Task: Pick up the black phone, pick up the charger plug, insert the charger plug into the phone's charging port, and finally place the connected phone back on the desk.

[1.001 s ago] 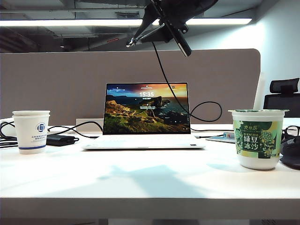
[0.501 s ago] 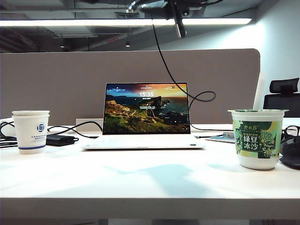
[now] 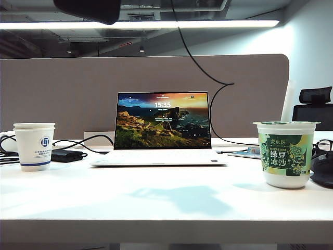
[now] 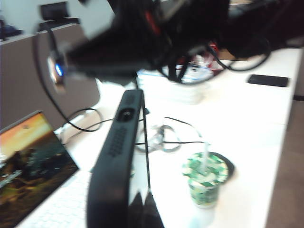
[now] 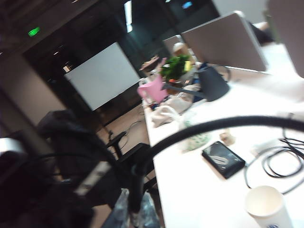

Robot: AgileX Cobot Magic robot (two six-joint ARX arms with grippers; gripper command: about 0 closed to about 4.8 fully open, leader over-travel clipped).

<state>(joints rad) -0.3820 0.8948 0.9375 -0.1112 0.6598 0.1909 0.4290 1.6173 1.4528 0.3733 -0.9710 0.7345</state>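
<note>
Left gripper (image 4: 142, 209), high above the desk (image 3: 166, 198), was clamped on the black phone (image 4: 116, 166), held edge-on. Right gripper (image 5: 133, 211), likewise aloft, apparently pinched the charger plug's cable (image 5: 199, 128); plug itself blurred.

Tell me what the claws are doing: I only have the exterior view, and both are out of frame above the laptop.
Observer: The left claw is shut, high over the desk, looking down on the green cup.
Operator: And the right one?
Observer: The right claw is shut too, and a black cable arcs away from its tips.
Operator: Is the phone plugged in?
Observer: Can't tell. The long black bar in the left claw is the phone, seen edge-on.
</note>
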